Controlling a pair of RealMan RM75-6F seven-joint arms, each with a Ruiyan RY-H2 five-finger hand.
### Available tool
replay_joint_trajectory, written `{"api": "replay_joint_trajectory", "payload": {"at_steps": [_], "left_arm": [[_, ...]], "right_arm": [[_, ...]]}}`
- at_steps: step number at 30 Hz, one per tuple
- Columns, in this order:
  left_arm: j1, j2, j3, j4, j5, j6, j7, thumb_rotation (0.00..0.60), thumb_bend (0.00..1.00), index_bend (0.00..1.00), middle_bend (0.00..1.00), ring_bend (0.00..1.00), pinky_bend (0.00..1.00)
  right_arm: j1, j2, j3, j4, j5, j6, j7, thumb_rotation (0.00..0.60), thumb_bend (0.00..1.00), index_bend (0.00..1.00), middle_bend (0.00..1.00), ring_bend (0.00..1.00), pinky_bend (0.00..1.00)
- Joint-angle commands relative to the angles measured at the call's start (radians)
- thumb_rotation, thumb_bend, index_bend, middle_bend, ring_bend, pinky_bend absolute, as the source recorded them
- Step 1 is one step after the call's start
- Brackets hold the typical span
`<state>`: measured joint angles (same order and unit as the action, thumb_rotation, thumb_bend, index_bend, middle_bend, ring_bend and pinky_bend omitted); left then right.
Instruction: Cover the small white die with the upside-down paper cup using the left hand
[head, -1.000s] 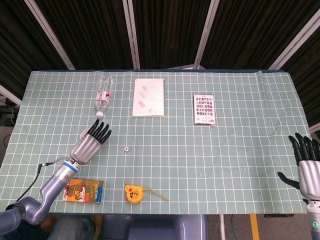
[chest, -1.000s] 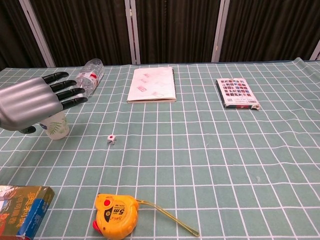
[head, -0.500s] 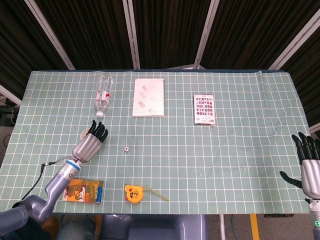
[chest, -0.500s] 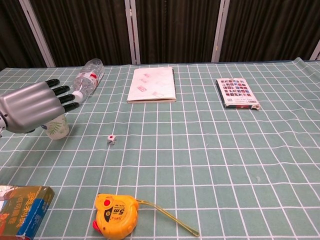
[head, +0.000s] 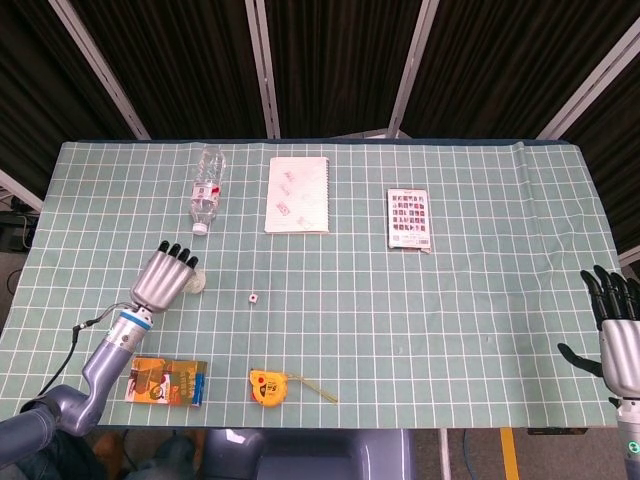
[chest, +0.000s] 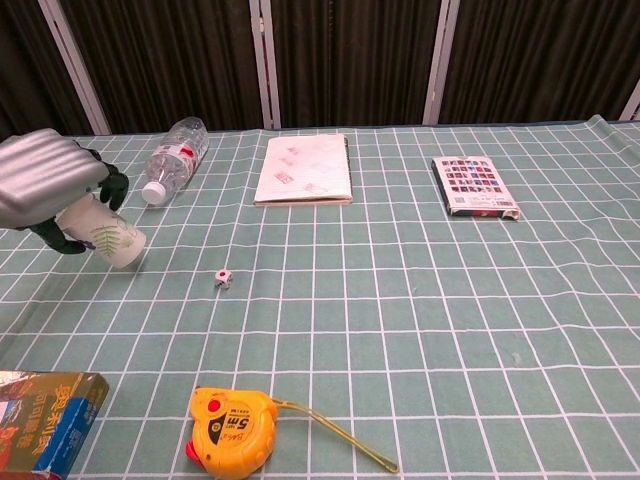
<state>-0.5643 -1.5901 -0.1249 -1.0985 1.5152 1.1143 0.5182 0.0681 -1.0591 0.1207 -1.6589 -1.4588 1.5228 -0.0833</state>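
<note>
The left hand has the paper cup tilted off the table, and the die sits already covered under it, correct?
Not quite. The left hand does hold the paper cup tilted, but the die is not covered: the chest view shows it bare on the table, apart from the cup.

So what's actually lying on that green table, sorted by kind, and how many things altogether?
Paper cup, held tilted in the left hand: 1
Die: 1
Water bottle: 1
Notebook: 1
Card pack: 1
Tape measure: 1
Colourful box: 1
Total: 7
</note>
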Motion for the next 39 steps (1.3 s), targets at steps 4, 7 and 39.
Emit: {"api": "replay_joint_trajectory", "payload": {"at_steps": [4,7,39], "left_arm": [[0.024,0.148,-0.138,-0.216,-0.265,-0.244,-0.849,0.600,0.07,0.46,0.29,0.28,0.35],[0.012,0.195,-0.155,-0.252,-0.308,-0.401,-1.087,0.600,0.07,0.46,0.29,0.28,0.34],[0.014,0.229,-0.025,-0.355,-0.149,-0.109,-0.224,0.600,0.04,0.00,0.00,0.00,0.00]], "right_arm": [[0.002,-0.003,-0.002,-0.003,-0.001,-0.003,-0.010,0.600,0.00,0.00,0.00,0.00,0.00],[0.004,-0.004,-0.002,-0.004,0.001,-0.006,-0.016,0.600,0.00,0.00,0.00,0.00,0.00],[0.010,-0.004,-0.003,0.002,0.007,-0.016,-0.008,0.600,0.00,0.00,0.00,0.00,0.00]]}}
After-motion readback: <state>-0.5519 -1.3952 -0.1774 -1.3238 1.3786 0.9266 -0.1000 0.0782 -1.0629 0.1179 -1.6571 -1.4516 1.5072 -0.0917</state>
